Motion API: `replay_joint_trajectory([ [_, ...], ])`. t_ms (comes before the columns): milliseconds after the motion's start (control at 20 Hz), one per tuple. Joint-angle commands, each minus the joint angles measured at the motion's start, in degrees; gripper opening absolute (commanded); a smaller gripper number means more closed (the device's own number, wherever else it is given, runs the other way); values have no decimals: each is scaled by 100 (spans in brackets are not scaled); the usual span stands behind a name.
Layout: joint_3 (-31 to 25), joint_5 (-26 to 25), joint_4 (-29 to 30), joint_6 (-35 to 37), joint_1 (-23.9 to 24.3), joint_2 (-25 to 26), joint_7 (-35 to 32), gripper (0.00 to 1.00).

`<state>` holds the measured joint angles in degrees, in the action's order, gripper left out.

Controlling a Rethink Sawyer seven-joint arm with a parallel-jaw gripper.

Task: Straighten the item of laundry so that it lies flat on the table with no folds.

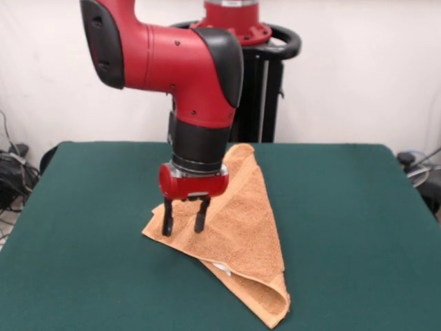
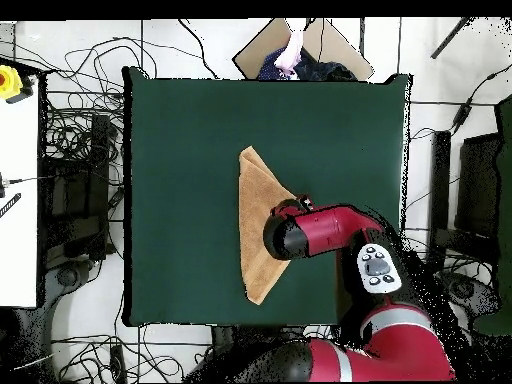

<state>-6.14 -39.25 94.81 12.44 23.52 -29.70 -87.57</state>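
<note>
The item of laundry, an orange-tan towel, lies folded over itself into a long triangle on the green table. A small white label peeks out at its near folded edge. My gripper points straight down over the towel's left corner, open, its two black fingers spread with the tips at or just above the cloth and nothing between them. From overhead the towel is a narrow triangle in the middle of the table. The red wrist covers its right corner and hides the gripper.
The robot's black pedestal stands behind the table's far edge. Overhead, a cardboard box with cloth items on it shows at the table's top edge. Cables lie on the floor to the left, beside a white bench.
</note>
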Motion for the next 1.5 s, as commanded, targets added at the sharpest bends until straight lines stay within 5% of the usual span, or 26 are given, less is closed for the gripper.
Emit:
replay_joint_trajectory([
  [50,34,-61,323,269,145,-300,-339,100],
  [850,179,-423,208,-678,306,941,-662,100],
  [1500,928,-27,178,-1424,-283,1284,-961,100],
])
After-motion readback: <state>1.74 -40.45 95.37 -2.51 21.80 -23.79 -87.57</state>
